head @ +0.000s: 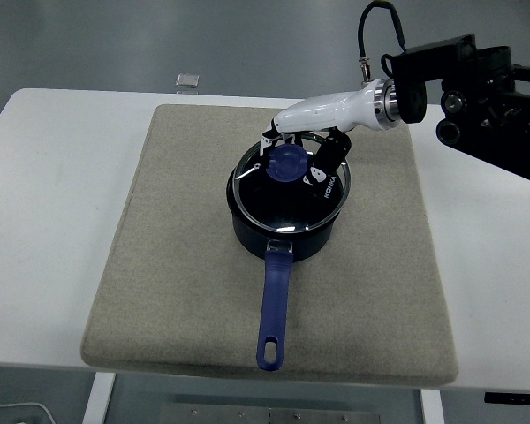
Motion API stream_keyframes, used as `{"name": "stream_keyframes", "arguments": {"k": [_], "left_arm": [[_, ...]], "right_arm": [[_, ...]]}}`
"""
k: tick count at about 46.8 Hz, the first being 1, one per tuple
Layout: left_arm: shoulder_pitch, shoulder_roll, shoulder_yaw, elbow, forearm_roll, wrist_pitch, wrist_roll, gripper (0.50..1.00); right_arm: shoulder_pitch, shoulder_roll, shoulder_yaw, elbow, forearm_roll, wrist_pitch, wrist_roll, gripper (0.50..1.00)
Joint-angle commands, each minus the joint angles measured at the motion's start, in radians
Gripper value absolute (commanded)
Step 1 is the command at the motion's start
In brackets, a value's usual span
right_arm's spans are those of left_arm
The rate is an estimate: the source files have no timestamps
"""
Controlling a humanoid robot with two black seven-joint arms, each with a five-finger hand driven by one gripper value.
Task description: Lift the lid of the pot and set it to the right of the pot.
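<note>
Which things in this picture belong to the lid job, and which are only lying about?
For the job:
- pot lid, blue knob
- pot, blue handle
- right hand, on the knob
- grey mat, right side is bare

Lying about:
- small grey object, beyond the mat

1 head view only: high on robot's side, facing forward and down over white table [62,177]; near edge at bottom.

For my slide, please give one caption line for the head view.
The right hand grips the blue knob of the glass lid, tilting it above the dark pot on the beige mat.
</note>
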Motion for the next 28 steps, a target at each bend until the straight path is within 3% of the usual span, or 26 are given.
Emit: {"name": "stream_keyframes", "arguments": {"k": [1,28], "left_arm": [[-0.001,0.0,0.0,0.0,0.0,0.0,0.0,1.0],[0.0,0.0,0.0,0.0,0.0,0.0,0.0,1.0]], "right_arm": [[0.001,0.0,0.0,0.0,0.0,0.0,-0.001,0.549],[0.023,-0.014,0.002,-0.001,0.051,0.04,-0.004,0.549]]}}
